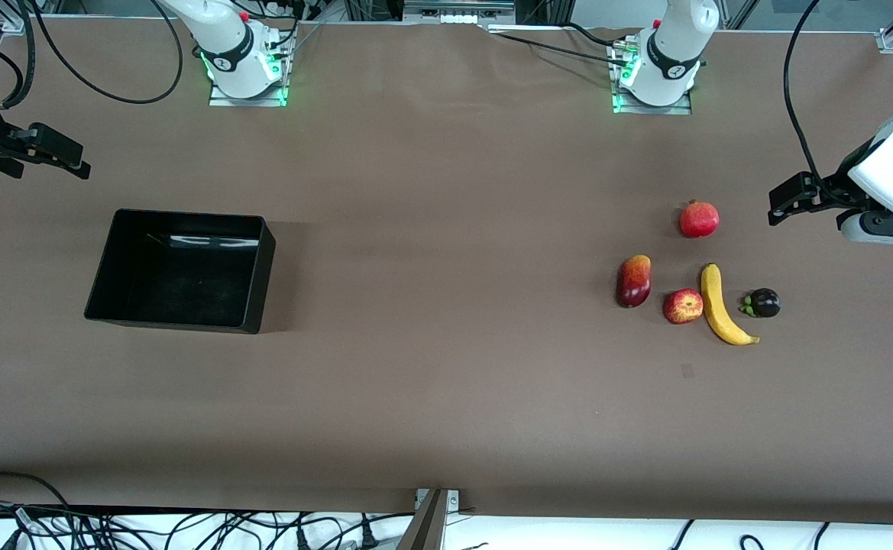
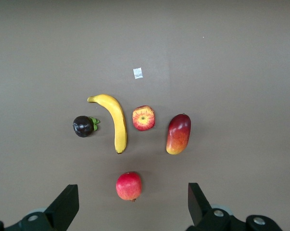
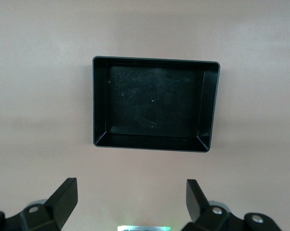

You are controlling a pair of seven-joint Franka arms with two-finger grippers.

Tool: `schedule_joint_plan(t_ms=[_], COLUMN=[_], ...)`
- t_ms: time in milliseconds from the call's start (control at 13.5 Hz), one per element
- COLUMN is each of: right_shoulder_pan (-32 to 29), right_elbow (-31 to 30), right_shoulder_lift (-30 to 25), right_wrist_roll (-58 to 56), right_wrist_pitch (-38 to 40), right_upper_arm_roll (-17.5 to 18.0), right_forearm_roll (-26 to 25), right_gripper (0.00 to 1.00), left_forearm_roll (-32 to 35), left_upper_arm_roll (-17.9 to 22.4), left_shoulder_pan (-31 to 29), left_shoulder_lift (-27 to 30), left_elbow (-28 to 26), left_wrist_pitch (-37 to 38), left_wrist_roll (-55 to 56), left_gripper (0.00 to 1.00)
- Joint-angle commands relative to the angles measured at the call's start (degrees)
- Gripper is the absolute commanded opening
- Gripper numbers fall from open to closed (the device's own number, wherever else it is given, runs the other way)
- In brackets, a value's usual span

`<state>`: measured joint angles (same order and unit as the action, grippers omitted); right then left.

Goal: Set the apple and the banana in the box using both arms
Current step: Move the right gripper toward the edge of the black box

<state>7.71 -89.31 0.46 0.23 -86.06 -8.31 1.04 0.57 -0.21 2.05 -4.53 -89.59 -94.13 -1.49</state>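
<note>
The apple (image 1: 683, 306) (image 2: 143, 118), red with yellow patches, lies toward the left arm's end of the table. The long yellow banana (image 1: 718, 305) (image 2: 117, 120) lies right beside it. The black box (image 1: 261, 267) (image 3: 154, 59) stands empty toward the right arm's end. My left gripper (image 1: 783, 203) (image 2: 132, 187) hangs open and empty, high over the table beside the fruit. My right gripper (image 1: 73, 161) (image 3: 130, 186) hangs open and empty, over the bare table beside the box.
A red pomegranate (image 1: 699, 219) (image 2: 129, 186) lies farther from the front camera than the apple. A dark-red mango-like fruit (image 1: 634, 281) (image 2: 179, 133) flanks the apple. A dark purple fruit (image 1: 763, 303) (image 2: 83, 126) flanks the banana. A small paper patch (image 1: 687, 371) (image 2: 138, 73) lies nearer the front camera.
</note>
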Motion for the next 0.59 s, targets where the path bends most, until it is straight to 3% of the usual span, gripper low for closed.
schedule_joint_plan(t_ms=[0,519], right_shoulder_pan=[-0.15,0.03], right_elbow=[1.41,1.42], right_shoulder_lift=[0.68,0.68], right_wrist_roll=[0.48,-0.05], right_wrist_pitch=[0.45,2.03], right_upper_arm_roll=[-0.03,0.05], right_forearm_roll=[0.46,0.72], right_gripper=[1.0,1.0], left_forearm_roll=[-0.84,-0.84], left_upper_arm_roll=[-0.05,-0.05], left_shoulder_pan=[0.06,0.15], left_shoulder_lift=[-0.13,-0.22], left_elbow=[0.56,0.56], left_wrist_pitch=[0.79,0.79], left_wrist_roll=[0.25,0.17], left_gripper=[1.0,1.0])
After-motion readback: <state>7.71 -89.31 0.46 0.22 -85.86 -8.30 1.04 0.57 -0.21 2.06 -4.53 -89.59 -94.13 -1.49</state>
